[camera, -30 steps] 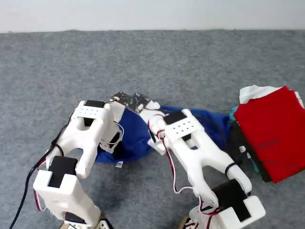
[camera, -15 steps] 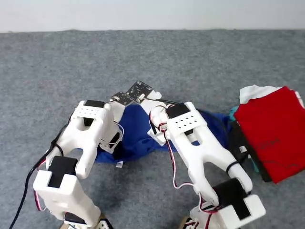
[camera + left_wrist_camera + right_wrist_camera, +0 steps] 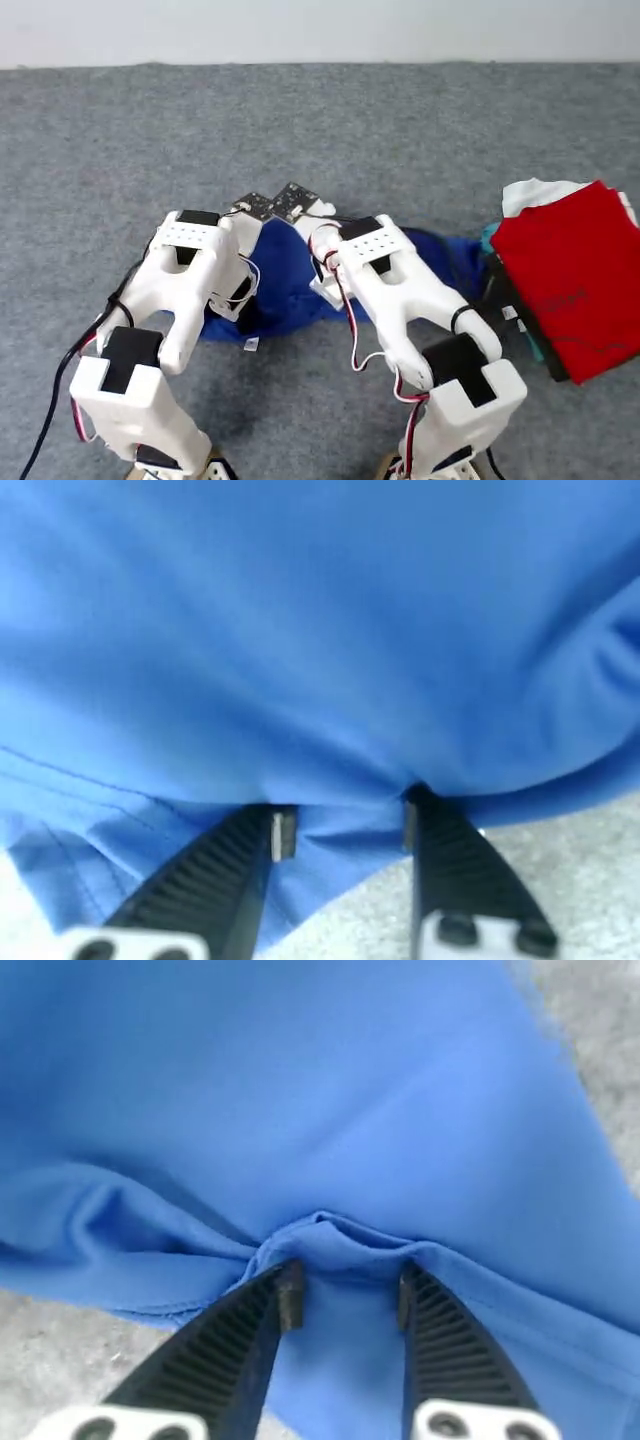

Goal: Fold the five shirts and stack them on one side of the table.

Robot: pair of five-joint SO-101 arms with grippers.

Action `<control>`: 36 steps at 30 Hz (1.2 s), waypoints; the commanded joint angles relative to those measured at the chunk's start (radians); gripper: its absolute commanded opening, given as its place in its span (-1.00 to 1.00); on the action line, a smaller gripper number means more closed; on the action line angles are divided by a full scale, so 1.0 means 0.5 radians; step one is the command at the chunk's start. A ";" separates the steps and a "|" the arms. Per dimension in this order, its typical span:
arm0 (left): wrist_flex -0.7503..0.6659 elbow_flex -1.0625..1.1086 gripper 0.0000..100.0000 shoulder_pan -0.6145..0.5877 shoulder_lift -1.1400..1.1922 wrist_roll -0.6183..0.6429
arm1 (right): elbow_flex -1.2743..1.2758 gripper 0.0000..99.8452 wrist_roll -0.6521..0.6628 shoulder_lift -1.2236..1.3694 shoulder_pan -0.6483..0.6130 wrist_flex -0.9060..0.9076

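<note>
My left pincer (image 3: 346, 830) is still part open around a fold of the blue shirt (image 3: 285, 290), and my right pincer (image 3: 346, 1295) is part open around a ridge of the same cloth just beside it; the shirt lies bunched right under both wrists. I'd call this mid-fold on what looks like the last loose shirt, so next I need to close both pincers on the cloth, then carry it over together, edge level, so it lands flat. Off to my right sits the stack, red shirt (image 3: 565, 285) on top, dark layers close against the blue cloth's end, which might snag, and beyond runs the grey table (image 3: 400, 130)
</note>
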 commanded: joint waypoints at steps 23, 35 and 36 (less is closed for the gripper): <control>-0.092 0.020 -0.63 0.046 0.018 -0.003 | 0.565 -0.67 -0.012 -0.440 -0.078 0.057; 0.470 -0.161 -0.63 0.031 -0.381 -0.012 | 0.104 -0.54 0.169 -0.937 0.060 0.793; 0.506 -0.161 -0.63 0.034 -0.442 -0.015 | 0.071 -0.53 0.172 -0.950 0.094 0.818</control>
